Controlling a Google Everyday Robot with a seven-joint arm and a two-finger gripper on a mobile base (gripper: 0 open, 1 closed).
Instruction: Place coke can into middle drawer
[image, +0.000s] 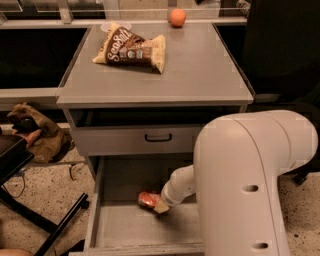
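The coke can (148, 199), red and small, lies on its side low in the open middle drawer (127, 227), near the middle of its grey floor. My gripper (161, 205) reaches down into the drawer from the right and is shut on the can's right end. Only a tan fingertip (161, 208) shows past the white wrist. I cannot tell whether the can rests on the floor or hangs just above it. My big white arm (250, 185) hides the drawer's right side.
Above the open drawer is a closed drawer front with a black handle (158, 137). A chip bag (132, 48) and an orange fruit (177, 17) lie on the cabinet top (200, 70). A brown bundle (42, 137) and a black frame (30, 210) stand at the left.
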